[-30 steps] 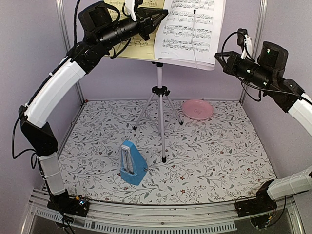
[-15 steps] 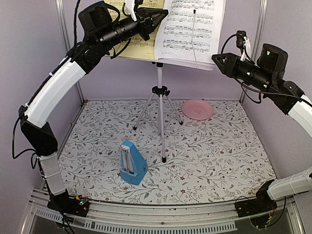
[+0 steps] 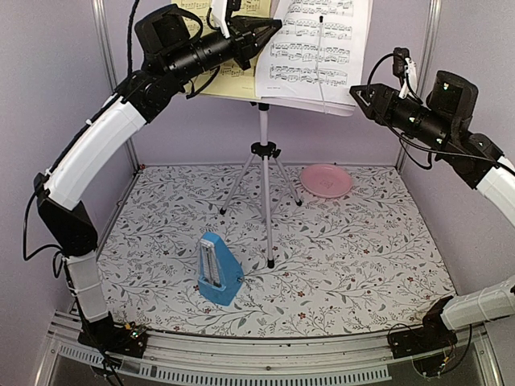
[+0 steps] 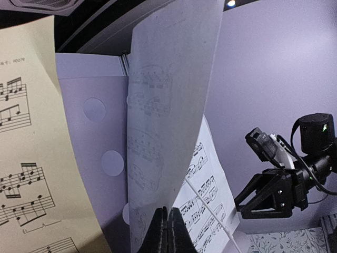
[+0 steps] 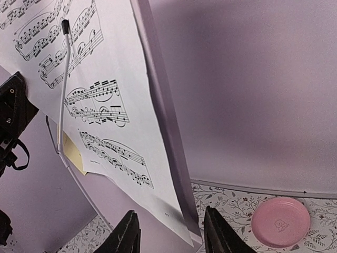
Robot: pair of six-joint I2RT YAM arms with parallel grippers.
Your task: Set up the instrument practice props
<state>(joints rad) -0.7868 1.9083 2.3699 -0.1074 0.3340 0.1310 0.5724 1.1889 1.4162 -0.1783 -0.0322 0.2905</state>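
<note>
My left jaws are pinched shut on the left edge of the white sheet (image 4: 168,105), up on the music stand (image 3: 263,161) at the middle of the counter's (image 3: 362,257) far edge, with the yellow sheet (image 3: 229,80) to its left. My right jaws are spread wide, gripping nothing, just beside the stand's lower right corner. The blue metronome (image 3: 217,269) stands upright by the near edge, left of centre.

Black left gripper (image 3: 276,23) and right gripper (image 3: 356,93) cap white-shelled arms (image 3: 92,153) with black joints and looping cables
</note>
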